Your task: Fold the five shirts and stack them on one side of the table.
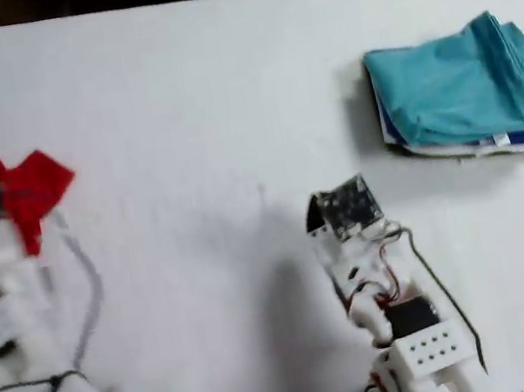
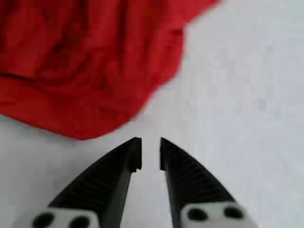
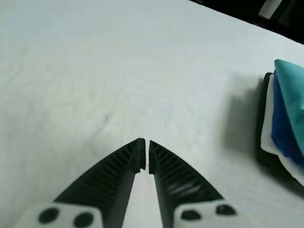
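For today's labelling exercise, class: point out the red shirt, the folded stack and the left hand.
red shirt (image 2: 85,61): left wrist view, middle of the cloth.
folded stack (image 1: 456,86): high view, teal top shirt.
left hand (image 2: 150,154): left wrist view, between its fingertips.

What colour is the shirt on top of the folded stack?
The top shirt is teal; clearest in the high view.

No legible txt, nos., brand marks or signs anywhere. The circuit board (image 1: 347,203) in the high view has pale specks on it (too small to read as print). The stack of folded shirts (image 1: 457,91) shows a white strip w/ dark bits along its near edge, but no letters can be made out there.
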